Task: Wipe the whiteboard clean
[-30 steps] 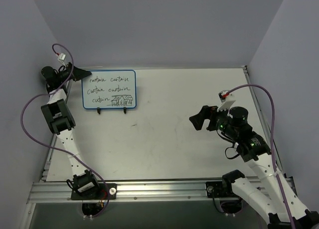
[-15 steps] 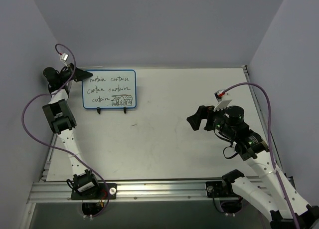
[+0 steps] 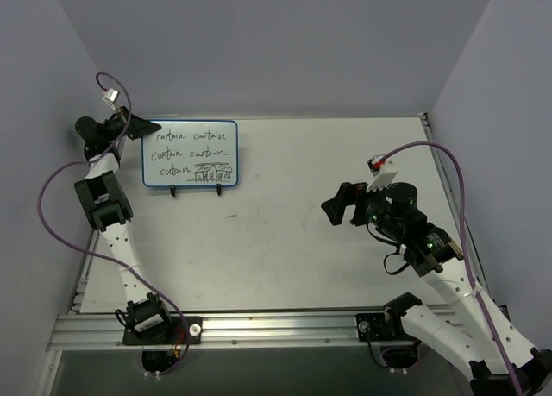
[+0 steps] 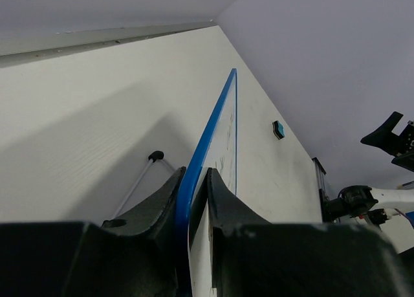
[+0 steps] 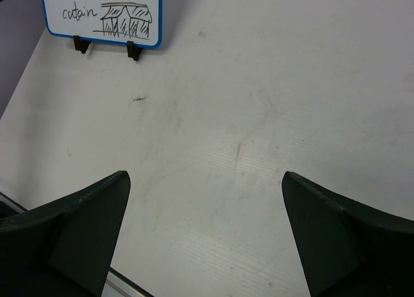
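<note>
Between lilac walls (image 3: 259,42), the whiteboard (image 3: 190,154) was propped at ten o'clock on the scuffed table (image 3: 285,249), its edge pinched by the left gripper (image 4: 194,174). The right gripper (image 5: 206,177) was held wide open.

The whiteboard (image 3: 190,154) stands on the table (image 3: 285,249) toward its 10 o'clock corner. The left gripper (image 3: 148,127) sits at the board's 9 o'clock edge, one finger before it and one behind, both pressed against it. The right gripper (image 3: 338,204) hangs over the table's 3 o'clock side, well apart from the board.
</note>
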{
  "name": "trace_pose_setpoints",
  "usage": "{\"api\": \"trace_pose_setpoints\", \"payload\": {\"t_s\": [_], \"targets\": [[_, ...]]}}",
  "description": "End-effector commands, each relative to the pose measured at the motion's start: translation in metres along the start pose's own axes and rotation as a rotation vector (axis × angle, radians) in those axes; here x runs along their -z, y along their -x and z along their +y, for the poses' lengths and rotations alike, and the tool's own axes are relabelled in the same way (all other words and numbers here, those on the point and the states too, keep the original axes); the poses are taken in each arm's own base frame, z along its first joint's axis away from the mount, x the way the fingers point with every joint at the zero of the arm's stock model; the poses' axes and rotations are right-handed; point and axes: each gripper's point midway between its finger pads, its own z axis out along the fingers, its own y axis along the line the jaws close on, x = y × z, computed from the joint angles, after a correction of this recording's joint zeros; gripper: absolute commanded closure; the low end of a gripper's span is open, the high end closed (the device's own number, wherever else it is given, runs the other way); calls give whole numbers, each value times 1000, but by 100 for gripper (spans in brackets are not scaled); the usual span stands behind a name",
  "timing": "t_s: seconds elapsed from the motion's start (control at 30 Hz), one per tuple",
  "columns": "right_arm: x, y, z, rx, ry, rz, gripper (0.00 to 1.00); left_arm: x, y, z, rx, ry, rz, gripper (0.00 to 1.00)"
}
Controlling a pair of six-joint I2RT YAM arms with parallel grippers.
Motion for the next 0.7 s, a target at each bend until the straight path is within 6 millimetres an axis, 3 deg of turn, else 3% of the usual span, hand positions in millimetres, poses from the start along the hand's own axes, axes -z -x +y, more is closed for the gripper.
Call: {"api": "trace_pose_setpoints", "payload": {"t_s": [0.0,0.5,0.67], "targets": [[0,23,9,7,14,-69,0,8,21,-12,-221,0,-52,98],[5,24,14,4,17,-83,0,11,51,-63,-421,-66,-187,98],[6,27,16,3,21,-89,0,12,47,-64,-421,-76,-195,98]]}}
